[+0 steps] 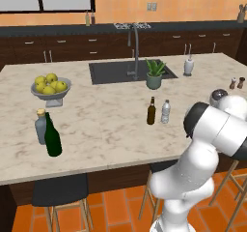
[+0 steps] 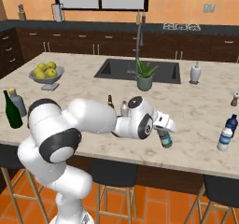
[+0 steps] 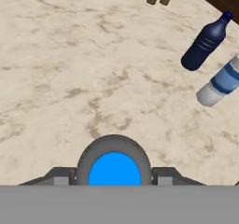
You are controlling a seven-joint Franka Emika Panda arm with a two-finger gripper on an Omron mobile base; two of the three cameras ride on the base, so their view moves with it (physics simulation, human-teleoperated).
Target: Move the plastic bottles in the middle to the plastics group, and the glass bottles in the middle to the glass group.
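My gripper [image 2: 164, 135] is shut on a plastic bottle [image 2: 166, 140] with a blue cap [image 3: 114, 170], held just over the counter right of the middle. The cap sits between the dark fingers [image 3: 59, 177] in the hand view. Ahead, near the counter's right end, stands the plastics group: a dark blue bottle [image 3: 205, 42] [image 2: 231, 123] and a clear bottle with a blue label [image 3: 220, 84] [image 2: 224, 139]. In the middle remain a brown glass bottle [image 1: 151, 111] and a whitish plastic bottle [image 1: 165, 111]. The glass group, a tall green bottle [image 1: 52, 136] and a grey-blue bottle [image 1: 40, 126], stands at the left front.
A fruit bowl [image 1: 50, 89] sits at the left. A potted plant [image 1: 154, 74] stands beside the sink [image 1: 113, 71] and tap. A white soap dispenser [image 1: 188, 65] is at the back right, two shakers [image 1: 236, 83] near the right edge. Stools stand below the counter's front edge.
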